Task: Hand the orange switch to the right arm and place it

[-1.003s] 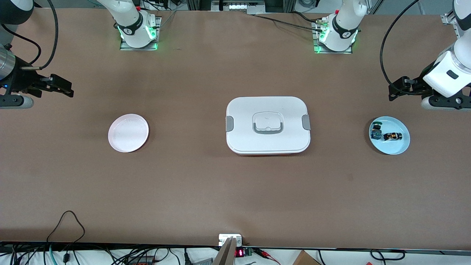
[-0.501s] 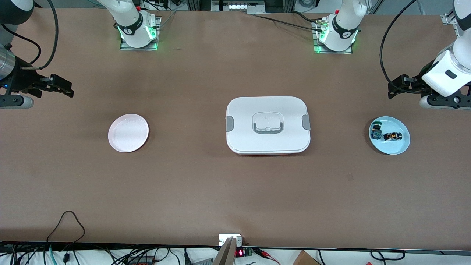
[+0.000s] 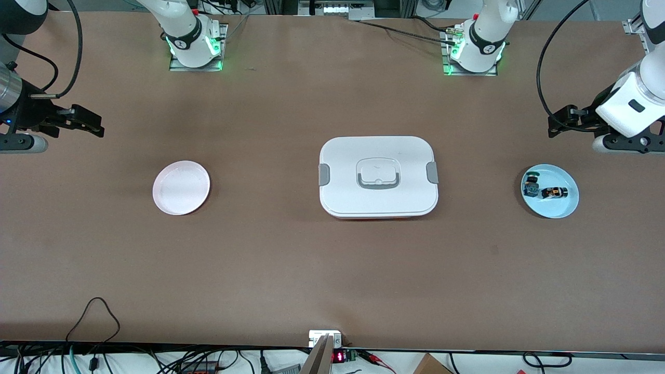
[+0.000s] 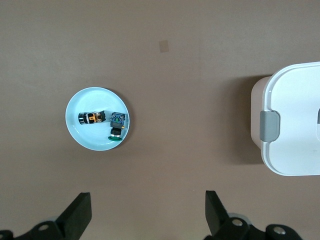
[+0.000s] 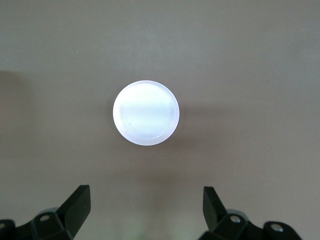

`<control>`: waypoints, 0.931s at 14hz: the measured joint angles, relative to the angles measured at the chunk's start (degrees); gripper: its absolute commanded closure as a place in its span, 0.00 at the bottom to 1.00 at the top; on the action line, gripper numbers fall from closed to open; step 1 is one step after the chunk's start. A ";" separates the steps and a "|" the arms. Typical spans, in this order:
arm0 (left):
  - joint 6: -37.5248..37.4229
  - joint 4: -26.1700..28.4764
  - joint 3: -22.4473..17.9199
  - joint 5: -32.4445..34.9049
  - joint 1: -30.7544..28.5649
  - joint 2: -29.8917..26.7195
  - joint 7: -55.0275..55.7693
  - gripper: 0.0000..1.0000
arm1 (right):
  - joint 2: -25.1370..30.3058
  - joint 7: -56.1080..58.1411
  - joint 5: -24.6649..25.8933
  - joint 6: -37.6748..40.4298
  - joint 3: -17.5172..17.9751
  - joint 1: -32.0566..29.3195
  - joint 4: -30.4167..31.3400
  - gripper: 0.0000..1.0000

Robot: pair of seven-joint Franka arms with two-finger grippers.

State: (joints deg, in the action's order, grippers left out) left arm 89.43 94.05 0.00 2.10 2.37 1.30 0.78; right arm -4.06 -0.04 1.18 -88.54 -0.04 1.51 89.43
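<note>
The orange switch (image 3: 554, 192) (image 4: 91, 117) lies on its side in a light blue plate (image 3: 563, 208) (image 4: 82, 137) at the left arm's end of the table. A green-capped switch (image 3: 531, 186) (image 4: 116, 128) lies beside it in the same plate. My left gripper (image 3: 558, 127) (image 4: 148, 205) hangs open over bare table beside that plate, with nothing between its fingers. My right gripper (image 3: 93, 126) (image 5: 146, 200) waits open and empty over bare table at the right arm's end, beside a pink plate (image 3: 181, 187) (image 5: 146, 113).
A white lidded box (image 3: 378, 176) (image 4: 295, 132) with grey clips and a handle stands mid-table between the two plates. The pink plate has nothing on it. Cables run along the table edge nearest the front camera.
The left arm's hand has shifted slightly toward the top of the front view. The right arm, the plates and the switches have not moved.
</note>
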 measured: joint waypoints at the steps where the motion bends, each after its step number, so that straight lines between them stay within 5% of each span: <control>1: -0.55 -0.01 -0.05 0.00 -0.04 0.14 0.07 0.00 | 0.00 0.00 0.00 -0.02 0.00 0.00 0.00 0.00; 5: -1.01 -1.63 -0.26 0.15 -0.99 3.95 0.29 0.00 | 0.00 0.00 0.00 -0.02 0.00 0.00 0.00 0.00; 9: -0.50 -3.17 -0.61 0.30 -7.91 12.61 0.01 0.00 | 0.00 0.00 0.00 -0.01 0.01 0.02 0.00 0.00; 13: 10.72 -1.97 -0.68 2.23 -11.84 21.81 -0.04 0.00 | 0.00 0.00 0.00 0.00 0.05 0.07 0.01 0.00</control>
State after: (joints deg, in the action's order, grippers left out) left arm 100.14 92.08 -0.68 4.33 -9.46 23.11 0.75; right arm -4.06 -0.04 1.18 -88.54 0.01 1.58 89.44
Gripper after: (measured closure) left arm 0.000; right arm 0.000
